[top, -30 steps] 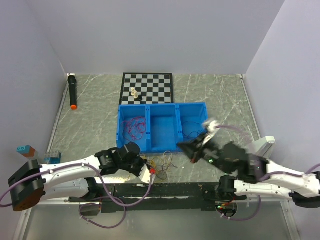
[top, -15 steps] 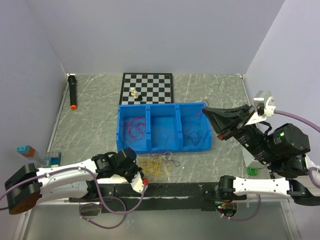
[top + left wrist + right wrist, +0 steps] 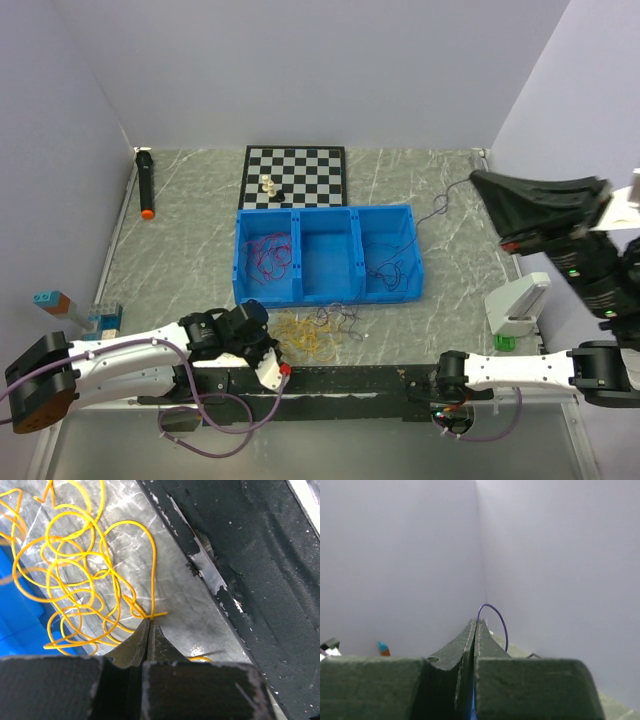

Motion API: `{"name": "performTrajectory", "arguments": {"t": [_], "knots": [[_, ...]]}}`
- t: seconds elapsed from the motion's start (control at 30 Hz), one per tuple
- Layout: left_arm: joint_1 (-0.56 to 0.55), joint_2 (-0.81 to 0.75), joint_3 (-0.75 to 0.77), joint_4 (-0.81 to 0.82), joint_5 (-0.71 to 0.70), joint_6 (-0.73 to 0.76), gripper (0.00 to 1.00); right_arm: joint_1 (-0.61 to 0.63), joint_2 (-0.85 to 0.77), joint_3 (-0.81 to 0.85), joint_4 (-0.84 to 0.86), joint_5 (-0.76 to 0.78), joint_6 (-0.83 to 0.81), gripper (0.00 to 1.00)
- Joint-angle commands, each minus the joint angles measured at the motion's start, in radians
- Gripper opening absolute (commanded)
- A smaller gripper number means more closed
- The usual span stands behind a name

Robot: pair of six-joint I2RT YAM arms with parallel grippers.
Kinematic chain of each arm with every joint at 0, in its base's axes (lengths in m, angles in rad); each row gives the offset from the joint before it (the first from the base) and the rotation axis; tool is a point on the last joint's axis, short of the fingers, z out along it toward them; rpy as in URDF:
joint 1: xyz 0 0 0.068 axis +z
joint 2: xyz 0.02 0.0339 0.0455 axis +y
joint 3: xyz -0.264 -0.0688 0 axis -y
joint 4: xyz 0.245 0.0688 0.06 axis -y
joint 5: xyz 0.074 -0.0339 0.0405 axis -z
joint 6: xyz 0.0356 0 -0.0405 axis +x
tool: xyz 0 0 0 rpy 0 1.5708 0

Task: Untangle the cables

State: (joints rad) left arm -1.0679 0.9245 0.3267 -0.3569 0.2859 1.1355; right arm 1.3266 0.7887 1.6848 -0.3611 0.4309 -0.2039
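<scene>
**Counted contents.** One counter (image 3: pixel 190 250) carries one blue bin (image 3: pixel 327 297) of three compartments, one chessboard (image 3: pixel 300 160) with at least two chess pieces (image 3: pixel 267 184), one black marker (image 3: pixel 145 180), one white device (image 3: pixel 517 305) and two block stacks (image 3: pixel 52 299). There are two arms, the left arm (image 3: pixel 130 352) and the right arm (image 3: pixel 540 368). The cables fall into four groups: one red bunch (image 3: pixel 266 255), one yellow bunch (image 3: pixel 305 332), one dark bunch (image 3: pixel 340 317) and one dark strand (image 3: pixel 440 205); strands within the bunches cannot be counted.

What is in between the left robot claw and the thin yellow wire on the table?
Nothing visible is. The left gripper is shut right on a strand of the thin yellow wire, which lies in loops on the grey marbled table beside the black strip at its near edge.
</scene>
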Motion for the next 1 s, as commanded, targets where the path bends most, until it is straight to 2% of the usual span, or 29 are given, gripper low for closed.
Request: {"name": "performTrajectory", "arguments": {"t": [0.0, 0.13, 0.2, 0.23, 0.33, 0.4, 0.53, 0.67, 0.77, 0.97], "knots": [[0.008, -0.021, 0.017, -0.017, 0.025, -0.011, 0.01, 0.008, 0.069, 0.128, -0.004, -0.032, -0.084, 0.00], [0.011, -0.045, -0.005, -0.021, -0.002, -0.009, 0.01, 0.008, 0.086, 0.223, 0.016, -0.075, -0.114, 0.00], [0.022, -0.052, 0.021, 0.001, -0.020, -0.064, 0.01, 0.008, 0.096, 0.233, 0.022, -0.096, -0.115, 0.00], [0.034, -0.050, 0.055, 0.022, -0.028, -0.112, 0.05, 0.008, 0.112, 0.246, 0.005, -0.093, -0.112, 0.00], [0.081, -0.041, 0.194, 0.024, -0.013, -0.297, 0.39, 0.008, 0.148, 0.268, -0.035, -0.098, -0.094, 0.00], [0.132, -0.033, 0.288, 0.019, 0.060, -0.444, 0.53, 0.008, 0.158, 0.245, -0.029, -0.116, -0.075, 0.00], [0.152, 0.002, 0.380, 0.110, 0.202, -0.777, 0.55, 0.008, 0.182, 0.250, -0.018, -0.152, -0.051, 0.00], [0.152, 0.069, 0.406, 0.272, 0.291, -0.997, 0.56, 0.008, 0.227, 0.302, -0.041, -0.185, -0.029, 0.00], [0.126, 0.144, 0.422, 0.314, 0.378, -1.033, 0.58, 0.010, 0.241, 0.312, -0.033, -0.201, -0.020, 0.00], [0.086, 0.230, 0.377, 0.432, 0.283, -1.023, 0.63, 0.011, 0.265, 0.346, -0.027, -0.236, -0.012, 0.00]]}}
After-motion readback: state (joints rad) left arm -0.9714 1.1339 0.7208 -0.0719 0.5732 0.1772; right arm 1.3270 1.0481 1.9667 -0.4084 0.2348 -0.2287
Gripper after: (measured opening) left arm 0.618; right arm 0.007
